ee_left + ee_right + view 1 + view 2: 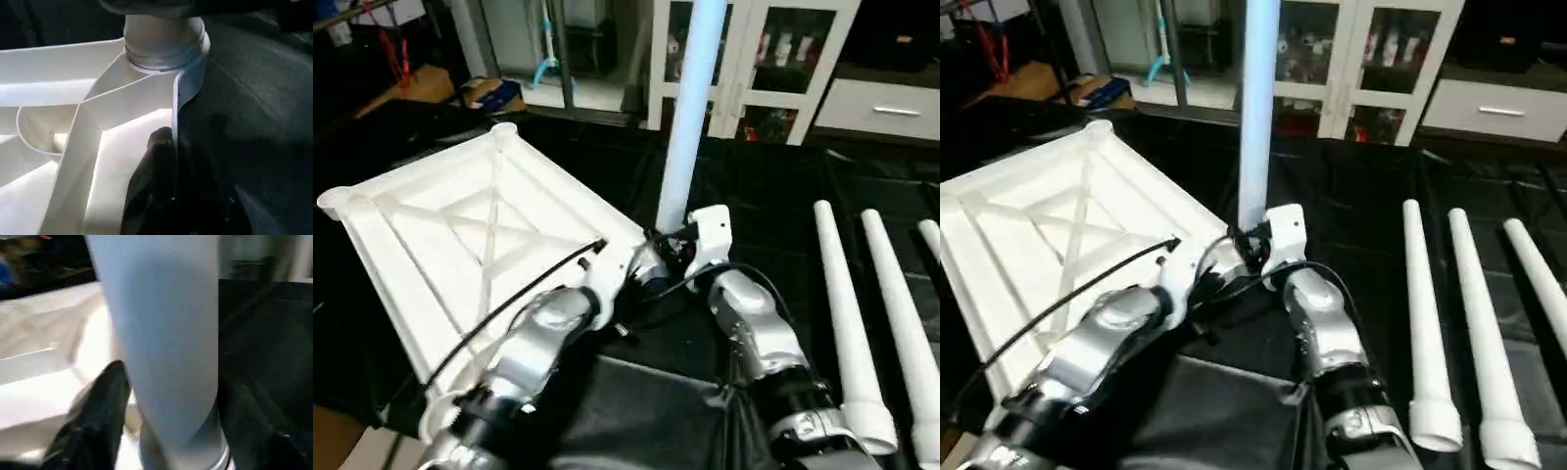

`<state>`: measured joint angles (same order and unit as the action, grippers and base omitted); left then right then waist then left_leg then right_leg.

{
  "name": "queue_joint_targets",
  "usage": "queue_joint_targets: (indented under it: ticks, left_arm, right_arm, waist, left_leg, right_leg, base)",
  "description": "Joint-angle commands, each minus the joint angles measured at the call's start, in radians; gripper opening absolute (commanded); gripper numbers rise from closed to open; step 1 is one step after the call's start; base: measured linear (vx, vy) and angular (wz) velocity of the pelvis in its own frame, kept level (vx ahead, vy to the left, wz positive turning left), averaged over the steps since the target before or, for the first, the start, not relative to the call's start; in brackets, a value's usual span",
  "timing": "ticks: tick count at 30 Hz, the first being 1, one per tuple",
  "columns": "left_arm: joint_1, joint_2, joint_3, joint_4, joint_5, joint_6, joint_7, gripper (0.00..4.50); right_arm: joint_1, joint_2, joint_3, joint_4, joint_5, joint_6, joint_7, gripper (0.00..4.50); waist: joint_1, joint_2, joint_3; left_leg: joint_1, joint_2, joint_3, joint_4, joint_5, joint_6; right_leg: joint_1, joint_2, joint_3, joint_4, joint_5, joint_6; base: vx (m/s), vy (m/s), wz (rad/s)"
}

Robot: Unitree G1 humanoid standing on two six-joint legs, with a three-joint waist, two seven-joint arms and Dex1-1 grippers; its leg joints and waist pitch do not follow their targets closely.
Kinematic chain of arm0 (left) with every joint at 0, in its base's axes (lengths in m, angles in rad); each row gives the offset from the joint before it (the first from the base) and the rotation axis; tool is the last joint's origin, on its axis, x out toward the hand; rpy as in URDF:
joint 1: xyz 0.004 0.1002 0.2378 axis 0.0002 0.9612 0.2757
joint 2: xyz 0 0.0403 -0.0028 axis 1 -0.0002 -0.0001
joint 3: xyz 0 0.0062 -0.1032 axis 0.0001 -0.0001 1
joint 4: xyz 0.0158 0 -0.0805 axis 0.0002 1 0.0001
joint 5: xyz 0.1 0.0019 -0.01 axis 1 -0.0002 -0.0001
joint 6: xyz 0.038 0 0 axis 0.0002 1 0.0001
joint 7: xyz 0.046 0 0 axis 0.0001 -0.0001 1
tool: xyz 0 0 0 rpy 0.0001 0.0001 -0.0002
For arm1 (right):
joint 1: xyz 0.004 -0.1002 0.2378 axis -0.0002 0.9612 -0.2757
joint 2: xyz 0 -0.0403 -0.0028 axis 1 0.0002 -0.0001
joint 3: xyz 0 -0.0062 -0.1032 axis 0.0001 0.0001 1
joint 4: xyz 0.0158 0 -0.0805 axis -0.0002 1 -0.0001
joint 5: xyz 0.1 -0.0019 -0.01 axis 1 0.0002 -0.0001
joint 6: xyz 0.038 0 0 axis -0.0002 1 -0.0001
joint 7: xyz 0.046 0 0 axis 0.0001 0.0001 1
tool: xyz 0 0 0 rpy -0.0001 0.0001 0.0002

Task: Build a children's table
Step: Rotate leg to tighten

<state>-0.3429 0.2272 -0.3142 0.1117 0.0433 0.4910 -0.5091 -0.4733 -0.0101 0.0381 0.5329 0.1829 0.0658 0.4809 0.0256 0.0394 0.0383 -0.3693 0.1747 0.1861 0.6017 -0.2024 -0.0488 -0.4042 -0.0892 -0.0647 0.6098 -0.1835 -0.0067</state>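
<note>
Black cloth [773, 186], upturned top [460, 235], upright leg [690, 108] seemingly socketed

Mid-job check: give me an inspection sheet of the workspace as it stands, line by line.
Surface: black cloth.
Job's things: table top lies ribs up; one leg stands upright in its near corner socket; three spare legs lie to the right.
Clutter: nothing seen.
Grippers: left gripper shut on the table top's rim beside the socket; right gripper around the upright leg's base.
Cables: black cable along the left forearm.
Surroundings: glass-door cabinet, drawer unit behind.
</note>
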Motion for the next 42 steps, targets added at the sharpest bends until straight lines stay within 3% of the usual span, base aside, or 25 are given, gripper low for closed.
queue_joint_targets:
  ticks: [1, 7, 10, 14, 24, 29, 30, 32, 33, 35, 36, 39, 40, 42]
  left_arm:
    - [0.038, 0.022, 0.014, -0.043, -0.036, -0.036, -0.058, 0.00]
    - [0.138, 0.131, -0.020, -0.163, -0.079, -0.068, -0.203, 0.00]
    - [0.171, 0.164, -0.028, -0.211, -0.097, -0.068, -0.244, 0.00]
    - [0.189, 0.183, -0.028, -0.229, -0.102, -0.073, -0.263, 0.00]
    - [0.181, 0.185, -0.024, -0.225, -0.103, -0.081, -0.269, 0.00]
    - [0.165, 0.181, -0.015, -0.219, -0.107, -0.078, -0.269, 0.00]
    - [0.160, 0.180, -0.013, -0.218, -0.108, -0.076, -0.270, 0.00]
    - [0.153, 0.181, -0.011, -0.216, -0.111, -0.072, -0.275, 0.00]
    - [0.152, 0.181, -0.011, -0.215, -0.112, -0.073, -0.276, 0.00]
    - [0.150, 0.191, -0.016, -0.214, -0.109, -0.074, -0.286, 0.00]
    - [0.152, 0.194, -0.016, -0.221, -0.110, -0.071, -0.288, 0.00]
    - [0.155, 0.197, -0.011, -0.227, -0.115, -0.069, -0.291, 0.00]
    - [0.159, 0.197, -0.011, -0.226, -0.113, -0.071, -0.289, 0.00]
    - [0.172, 0.191, -0.012, -0.234, -0.113, -0.070, -0.279, 0.00]
  right_arm:
    - [-0.009, -0.018, 0.029, -0.035, 0.020, 0.010, 0.085, 3.07]
    - [-0.007, -0.166, 0.049, -0.074, 0.020, 0.029, 0.291, 3.16]
    - [0.007, -0.231, 0.068, -0.066, 0.015, 0.022, 0.387, 3.16]
    - [0.019, -0.271, 0.085, -0.064, 0.018, 0.012, 0.457, 3.16]
    - [0.033, -0.307, 0.121, -0.087, 0.043, 0.037, 0.578, 3.16]
    - [0.029, -0.317, 0.121, -0.085, 0.045, 0.049, 0.600, 2.71]
    - [0.029, -0.319, 0.125, -0.085, 0.047, 0.055, 0.606, 2.59]
    - [0.023, -0.318, 0.129, -0.079, 0.042, 0.057, 0.607, 2.43]
    - [0.021, -0.316, 0.129, -0.076, 0.043, 0.061, 0.609, 2.36]
    - [0.015, -0.312, 0.134, -0.060, 0.035, 0.054, 0.609, 2.28]
    - [0.014, -0.311, 0.137, -0.057, 0.034, 0.051, 0.611, 2.10]
    - [0.013, -0.295, 0.129, -0.049, 0.033, 0.048, 0.582, 2.00]
    - [0.016, -0.290, 0.126, -0.047, 0.033, 0.044, 0.574, 1.97]
    - [0.035, -0.277, 0.120, -0.059, 0.030, 0.039, 0.545, 1.95]
  waist:
    - [0.002, -0.006, -0.061]
    - [0.006, -0.007, -0.053]
    - [0.009, -0.006, -0.052]
    - [0.010, -0.012, -0.051]
    - [0.013, -0.017, -0.053]
    - [0.013, -0.021, -0.052]
    - [0.012, -0.029, -0.052]
    - [0.014, -0.026, -0.052]
    - [0.013, -0.031, -0.052]
    - [0.014, -0.031, -0.051]
    - [0.016, -0.024, -0.052]
    - [0.014, -0.029, -0.051]
    - [0.013, -0.022, -0.051]
    - [0.011, -0.031, -0.051]
  left_leg:
    - [-0.001, 0.049, -0.022, -0.070, -0.148, 0.080]
    - [0.010, 0.053, -0.018, -0.075, -0.209, 0.065]
    - [0.009, 0.055, -0.019, -0.077, -0.215, 0.059]
    - [0.006, 0.053, -0.018, -0.076, -0.208, 0.063]
    - [0.004, 0.052, -0.018, -0.072, -0.177, 0.078]
    - [0.005, 0.053, -0.018, -0.071, -0.179, 0.083]
    - [0.004, 0.053, -0.017, -0.071, -0.176, 0.085]
    - [0.004, 0.053, -0.018, -0.070, -0.162, 0.088]
    - [0.004, 0.053, -0.017, -0.070, -0.160, 0.090]
    - [0.004, 0.052, -0.017, -0.070, -0.155, 0.092]
    - [0.005, 0.052, -0.018, -0.070, -0.160, 0.089]
    - [0.005, 0.053, -0.018, -0.071, -0.172, 0.082]
    - [0.005, 0.053, -0.019, -0.073, -0.178, 0.076]
    - [0.006, 0.053, -0.019, -0.074, -0.190, 0.069]
  right_leg:
    - [0.055, -0.055, 0.042, -0.064, -0.105, -0.233]
    - [0.043, -0.049, 0.044, -0.072, -0.187, -0.229]
    - [0.045, -0.052, 0.044, -0.070, -0.185, -0.232]
    - [0.045, -0.052, 0.045, -0.072, -0.190, -0.231]
    - [0.048, -0.052, 0.045, -0.071, -0.187, -0.231]
    - [0.046, -0.054, 0.044, -0.072, -0.216, -0.230]
    - [0.046, -0.053, 0.044, -0.072, -0.218, -0.228]
    - [0.045, -0.054, 0.045, -0.071, -0.213, -0.228]
    - [0.045, -0.053, 0.044, -0.071, -0.212, -0.227]
    - [0.045, -0.054, 0.044, -0.070, -0.213, -0.229]
    - [0.044, -0.055, 0.044, -0.070, -0.222, -0.227]
    - [0.045, -0.055, 0.044, -0.072, -0.230, -0.224]
    - [0.043, -0.054, 0.044, -0.072, -0.232, -0.223]
    - [0.044, -0.053, 0.044, -0.073, -0.237, -0.220]
  base:
    - [0.000, 0.000, 0.00]
    - [0.000, 0.000, 0.00]
    - [0.000, 0.000, 0.00]
    - [0.000, 0.000, 0.00]
    - [0.000, 0.000, 0.00]
    - [0.000, 0.000, 0.00]
    - [0.000, 0.000, 0.00]
    - [0.000, 0.000, 0.00]
    - [0.000, 0.000, 0.00]
    - [0.000, 0.000, 0.00]
    - [0.000, 0.000, 0.00]
    - [0.000, 0.000, 0.00]
    - [0.000, 0.000, 0.00]
    - [0.000, 0.000, 0.00]
